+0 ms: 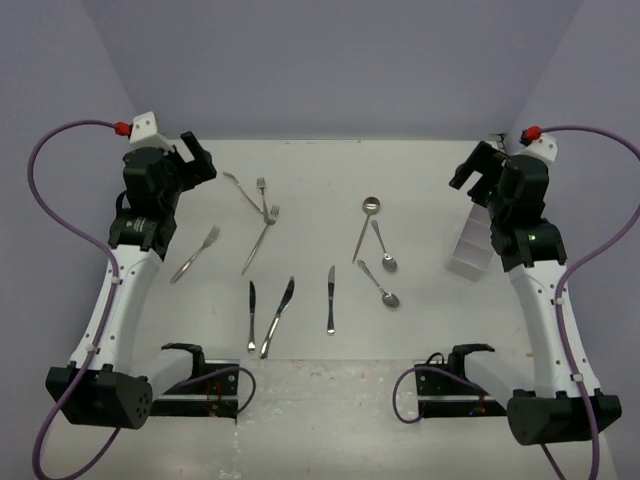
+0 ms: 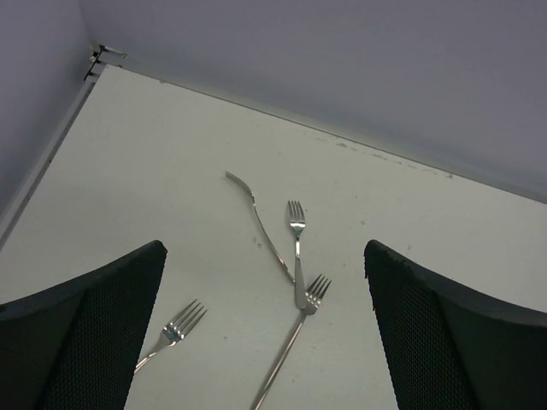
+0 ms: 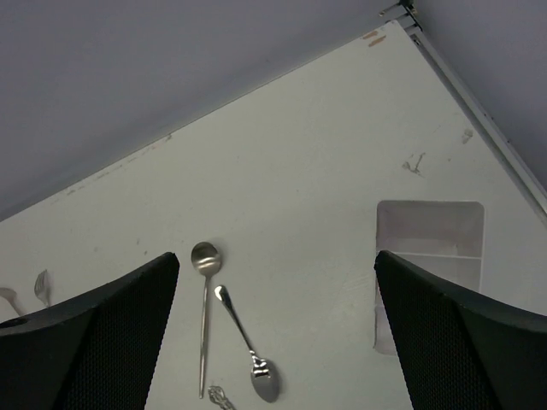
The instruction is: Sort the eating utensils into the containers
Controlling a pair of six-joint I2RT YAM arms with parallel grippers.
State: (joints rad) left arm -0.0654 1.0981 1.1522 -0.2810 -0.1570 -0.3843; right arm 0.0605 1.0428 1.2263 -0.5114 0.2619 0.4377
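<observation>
Behind the right arm in the top view, the container is half hidden, and in the right wrist view a finger cuts off its near end. On the table lie four forks at left, three knives in the near middle and three spoons right of centre. The left gripper and the right gripper both gape wide and hold nothing.

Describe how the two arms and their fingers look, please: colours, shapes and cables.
Both the left arm and the right arm have slim white links, black joints and black base blocks. A purple cable loops along each arm's outer side to a red connector beside a white cap. The fingers are broad, black and rounded, with a fine mesh texture.
</observation>
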